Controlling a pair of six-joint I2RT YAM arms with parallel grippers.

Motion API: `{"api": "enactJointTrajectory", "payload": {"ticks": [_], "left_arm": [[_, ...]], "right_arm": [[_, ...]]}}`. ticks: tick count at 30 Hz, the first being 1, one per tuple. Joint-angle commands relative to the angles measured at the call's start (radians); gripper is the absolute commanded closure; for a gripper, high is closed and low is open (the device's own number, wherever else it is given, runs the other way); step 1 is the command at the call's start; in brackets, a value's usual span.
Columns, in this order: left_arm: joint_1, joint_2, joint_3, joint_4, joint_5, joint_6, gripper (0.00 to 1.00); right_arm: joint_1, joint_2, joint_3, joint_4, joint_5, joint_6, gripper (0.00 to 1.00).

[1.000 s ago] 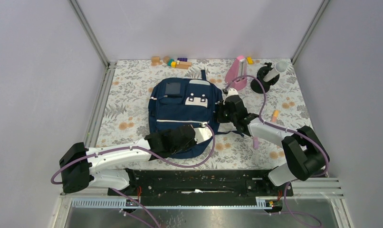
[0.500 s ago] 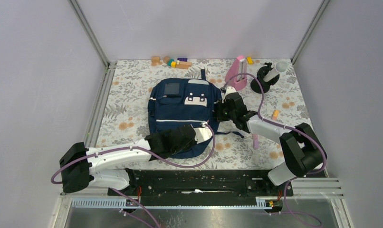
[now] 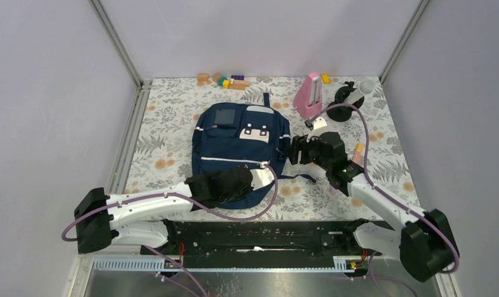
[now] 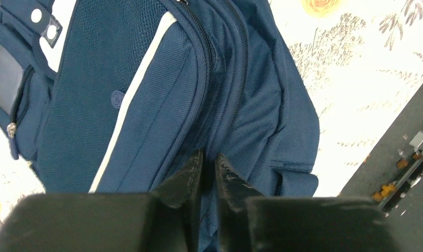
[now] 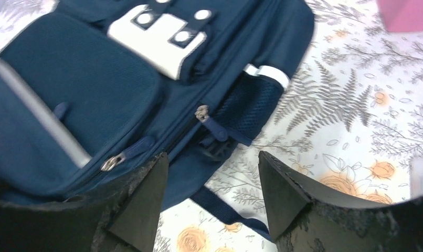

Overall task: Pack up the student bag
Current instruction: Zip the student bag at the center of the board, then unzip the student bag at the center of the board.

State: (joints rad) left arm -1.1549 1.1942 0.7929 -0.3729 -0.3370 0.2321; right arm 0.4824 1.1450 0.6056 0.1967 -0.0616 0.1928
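Released and drawn back from the side of student bag (image 3: 231,145) within the last second, right gripper (image 5: 213,157) jaws wide, holding nothing.
Nearest, left gripper (image 4: 210,160) pinched shut against bag's zip seam at its near end; farther on, zip pull (image 5: 203,113) just ahead of right fingertips; white patch (image 5: 165,26) with snap studs beyond, on floral cloth (image 3: 173,124).

Student bag's (image 3: 234,139) bottom beneath left arm (image 3: 145,206)

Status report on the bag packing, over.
Left gripper shut on the student bag, near edge. Right gripper open beside its zipper pulls, holding nothing. Bag lying flat, front up. Nothing blocking it.
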Motion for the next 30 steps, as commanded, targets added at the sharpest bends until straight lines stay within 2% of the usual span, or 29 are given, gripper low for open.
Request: {"api": "enactJointTrajectory", "payload": {"ticks": [1,2,3,5,7,11,15,20,24,30], "left_arm": [[-0.006,-0.086,0.039,-0.072,-0.01,-0.069,0.7],[-0.006,-0.108,0.033,-0.072,-0.005,-0.083,0.52],[-0.006,-0.131,0.03,-0.072,-0.001,-0.096,0.39],[0.0,-0.172,0.031,-0.071,0.017,-0.131,0.26],[0.016,-0.21,0.041,-0.075,0.051,-0.163,0.17],[0.096,-0.234,0.093,-0.115,0.092,-0.243,0.14],[0.322,-0.258,0.117,-0.128,0.259,-0.34,0.14],[0.55,-0.299,0.108,-0.078,0.426,-0.383,0.14],[0.657,-0.322,0.083,-0.042,0.481,-0.386,0.13],[0.741,-0.326,0.081,-0.071,0.454,-0.393,0.13]], "right_arm": [[-0.001,-0.125,-0.063,0.027,-0.255,-0.095,0.29],[-0.001,-0.149,-0.081,0.038,-0.301,-0.111,0.29],[-0.001,-0.168,-0.094,0.043,-0.338,-0.13,0.28],[-0.001,-0.189,-0.117,0.06,-0.403,-0.169,0.28],[0.0,-0.187,-0.149,0.131,-0.458,-0.188,0.28],[0.001,-0.108,-0.156,0.228,-0.576,-0.284,0.26],[0.0,0.029,-0.113,0.277,-0.69,-0.351,0.25],[0.001,0.131,-0.041,0.246,-0.693,-0.436,0.25],[0.001,0.155,-0.02,0.243,-0.673,-0.473,0.25],[0.0,0.184,0.013,0.203,-0.661,-0.543,0.24]]}}
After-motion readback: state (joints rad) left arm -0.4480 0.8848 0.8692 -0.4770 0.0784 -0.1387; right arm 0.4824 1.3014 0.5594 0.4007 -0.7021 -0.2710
